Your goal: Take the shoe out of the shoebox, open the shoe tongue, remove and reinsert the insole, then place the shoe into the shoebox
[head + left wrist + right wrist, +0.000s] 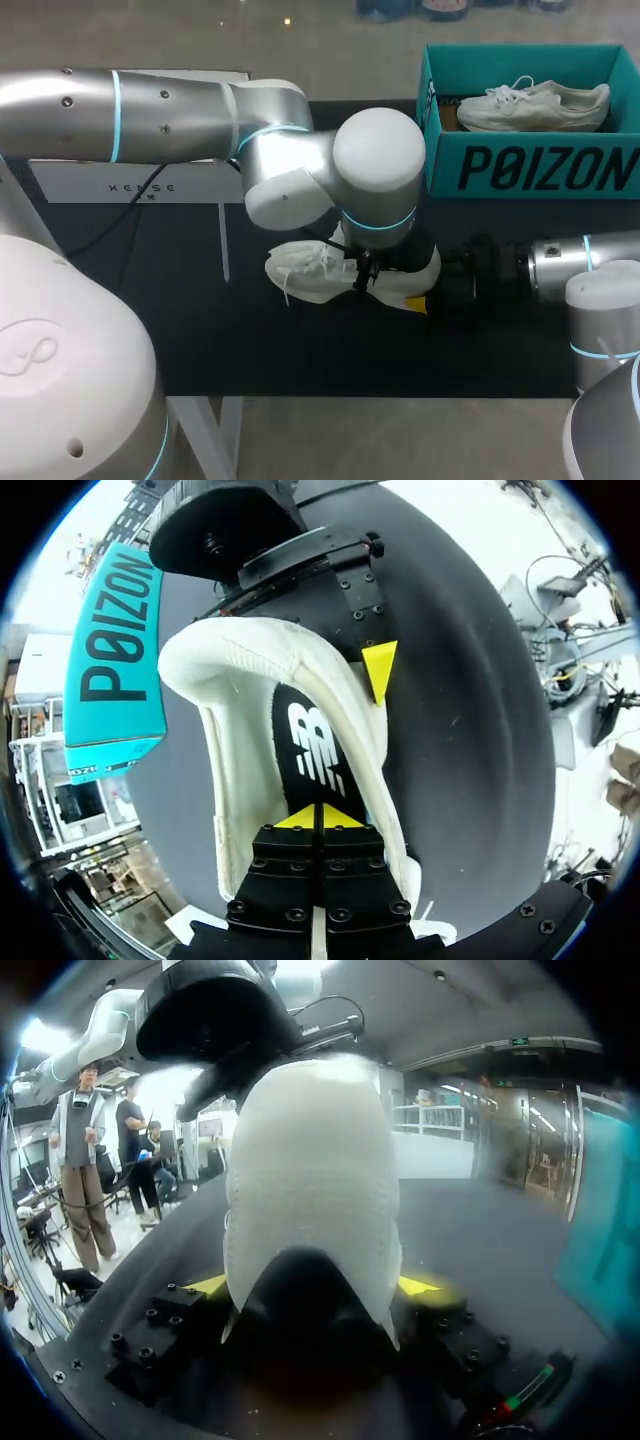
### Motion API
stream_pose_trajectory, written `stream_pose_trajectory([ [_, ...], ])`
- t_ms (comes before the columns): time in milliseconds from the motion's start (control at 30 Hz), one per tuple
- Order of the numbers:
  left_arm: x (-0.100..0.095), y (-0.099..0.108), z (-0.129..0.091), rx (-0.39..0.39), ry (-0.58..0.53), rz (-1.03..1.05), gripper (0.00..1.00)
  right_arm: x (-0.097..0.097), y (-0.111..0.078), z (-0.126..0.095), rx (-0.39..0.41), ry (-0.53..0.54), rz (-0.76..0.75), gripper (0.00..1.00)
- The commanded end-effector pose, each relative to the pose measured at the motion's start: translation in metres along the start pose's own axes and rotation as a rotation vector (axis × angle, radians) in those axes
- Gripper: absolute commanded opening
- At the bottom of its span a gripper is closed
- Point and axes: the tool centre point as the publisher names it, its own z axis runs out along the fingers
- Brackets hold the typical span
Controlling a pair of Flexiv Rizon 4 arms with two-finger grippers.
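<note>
The shoe [300, 272] is white, its insole [310, 745] black with a white logo. The box [530, 165] is teal with black letters. The mat [200, 320] is black, the fingertips [378, 668] yellow.

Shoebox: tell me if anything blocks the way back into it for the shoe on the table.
Nothing visible lies on the table between the shoe and the shoebox. A second shoe already lies inside, spanning most of its width.

left arm [150, 100]: jaws pinched together | right arm [590, 262]: jaws spread, clamping
</note>
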Motion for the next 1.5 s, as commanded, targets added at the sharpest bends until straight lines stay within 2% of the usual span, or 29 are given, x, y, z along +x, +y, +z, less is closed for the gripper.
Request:
stream_pose_trajectory([
  [33, 0.007, 0.007, -0.023, -0.002, -0.021, -0.006, 0.0, 0.001, -0.005, 0.003, 0.002, -0.001, 0.002, 0.0],
  [167, 0.008, 0.01, -0.036, 0.0, -0.034, -0.014, 0.0, 0.001, -0.005, 0.003, 0.002, -0.001, 0.002, 0.0],
  [367, 0.009, 0.013, -0.047, 0.016, 0.019, -0.019, 0.0, 0.001, -0.005, 0.003, 0.002, -0.001, 0.002, 0.0],
  [633, 0.01, 0.014, -0.034, 0.018, 0.084, -0.015, 0.0, 0.001, -0.005, 0.003, 0.002, -0.001, 0.002, 0.0],
  [967, 0.01, 0.006, -0.019, 0.048, 0.163, 0.011, 0.0, 0.001, -0.005, 0.003, 0.002, -0.001, 0.002, 0.0],
  [1033, 0.01, 0.005, -0.017, 0.047, 0.168, 0.018, 0.19, 0.001, -0.005, 0.003, 0.002, -0.001, 0.002, 0.0],
  [1067, 0.009, 0.005, -0.017, 0.046, 0.168, 0.019, 0.25, 0.001, -0.005, 0.003, 0.002, -0.001, 0.002, 0.0],
  [1333, 0.008, 0.003, -0.015, 0.042, 0.175, 0.027, 0.33, 0.001, -0.005, 0.003, 0.002, -0.001, 0.002, 0.0],
  [1433, 0.009, 0.003, -0.013, 0.042, 0.178, 0.024, 0.29, 0.001, -0.005, 0.003, 0.002, -0.001, 0.002, 0.0],
  [1500, 0.01, 0.002, -0.012, 0.043, 0.185, 0.028, 0.34, 0.001, -0.005, 0.003, 0.002, -0.001, 0.002, 0.0],
])
